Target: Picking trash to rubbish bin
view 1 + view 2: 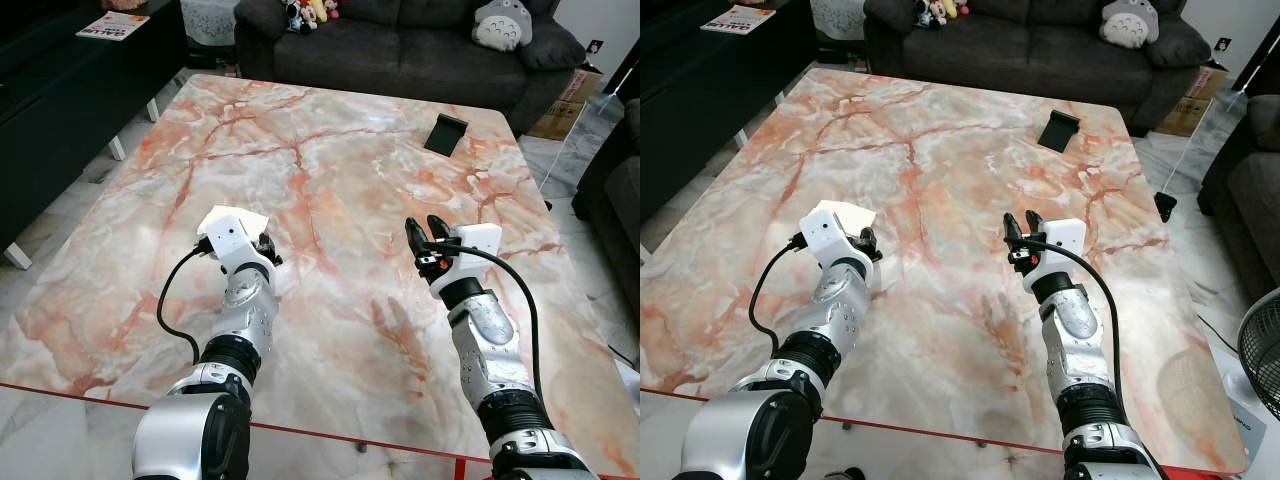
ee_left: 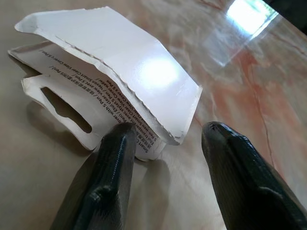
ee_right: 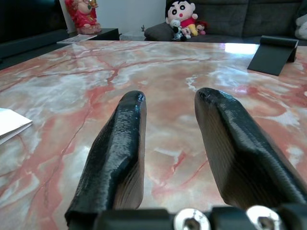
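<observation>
**Marble table, torn card at the left gripper**

Big pink marble table (image 1: 340,150), sofa (image 1: 400,45) along the far edge, loads of bare top around both arms. Left gripper (image 2: 165,139) is spread open, fingers just short of the torn white card (image 2: 124,72) lying left of centre, nothing gripped. Print on it: "Smart Clear View Cover". Right gripper (image 3: 168,110) hovers open, holding nothing. Black stand (image 1: 445,134) sits far right.

Torn card (image 1: 236,219) on table (image 1: 330,180), left.
</observation>
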`<state>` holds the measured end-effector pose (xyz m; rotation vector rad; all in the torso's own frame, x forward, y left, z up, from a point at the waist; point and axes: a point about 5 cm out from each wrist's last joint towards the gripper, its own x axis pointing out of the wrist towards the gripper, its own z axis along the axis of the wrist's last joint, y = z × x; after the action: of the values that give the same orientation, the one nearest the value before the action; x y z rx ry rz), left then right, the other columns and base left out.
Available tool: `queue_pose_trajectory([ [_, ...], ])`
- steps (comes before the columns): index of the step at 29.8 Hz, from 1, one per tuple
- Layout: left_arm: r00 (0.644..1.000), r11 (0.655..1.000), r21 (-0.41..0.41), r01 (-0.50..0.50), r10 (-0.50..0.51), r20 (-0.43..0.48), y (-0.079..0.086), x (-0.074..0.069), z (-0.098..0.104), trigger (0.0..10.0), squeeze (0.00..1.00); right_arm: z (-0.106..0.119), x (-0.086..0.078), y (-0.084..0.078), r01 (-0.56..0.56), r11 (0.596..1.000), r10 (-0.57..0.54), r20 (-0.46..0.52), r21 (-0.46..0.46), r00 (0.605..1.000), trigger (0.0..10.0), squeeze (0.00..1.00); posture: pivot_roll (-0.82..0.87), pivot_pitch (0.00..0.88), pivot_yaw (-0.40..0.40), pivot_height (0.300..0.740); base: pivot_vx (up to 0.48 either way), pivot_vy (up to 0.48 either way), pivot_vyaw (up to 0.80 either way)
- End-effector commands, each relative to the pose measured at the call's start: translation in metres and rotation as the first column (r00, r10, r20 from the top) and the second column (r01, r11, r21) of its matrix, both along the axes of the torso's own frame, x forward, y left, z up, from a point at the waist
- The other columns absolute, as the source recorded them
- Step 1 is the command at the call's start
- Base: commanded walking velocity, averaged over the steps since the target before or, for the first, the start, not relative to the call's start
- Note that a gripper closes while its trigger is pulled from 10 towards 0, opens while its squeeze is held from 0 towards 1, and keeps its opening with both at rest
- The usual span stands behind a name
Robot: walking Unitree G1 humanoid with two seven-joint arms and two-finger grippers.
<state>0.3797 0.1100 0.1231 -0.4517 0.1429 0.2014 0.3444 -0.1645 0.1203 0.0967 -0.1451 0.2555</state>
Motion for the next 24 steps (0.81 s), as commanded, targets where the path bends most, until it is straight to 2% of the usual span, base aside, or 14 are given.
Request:
queue_pose_trajectory([
  [1,1.000,1.000,-0.010,0.007,-0.007,0.024,-0.0043,0.0034,0.0075,10.0,0.00,0.0013,-0.0012,-0.0036,0.005,1.000,-0.005,0.002,-0.007,1.000,10.0,0.00,-0.12,0.099,-0.102,0.740,0.000,0.000,0.00],
  [12,0.998,1.000,-0.019,0.002,-0.001,0.058,-0.0032,0.0061,0.0158,10.0,0.00,0.0007,-0.0018,-0.0036,0.005,1.000,-0.005,0.000,-0.007,1.000,10.0,0.00,-0.12,0.106,-0.101,0.740,0.000,0.000,0.00],
  [24,1.000,1.000,-0.016,-0.001,0.002,0.025,-0.0010,0.0044,0.0073,10.0,0.00,0.0006,-0.0028,-0.0043,0.006,1.000,-0.006,0.000,-0.008,1.000,10.0,0.00,-0.13,0.111,-0.105,0.740,0.000,0.000,0.00],
])
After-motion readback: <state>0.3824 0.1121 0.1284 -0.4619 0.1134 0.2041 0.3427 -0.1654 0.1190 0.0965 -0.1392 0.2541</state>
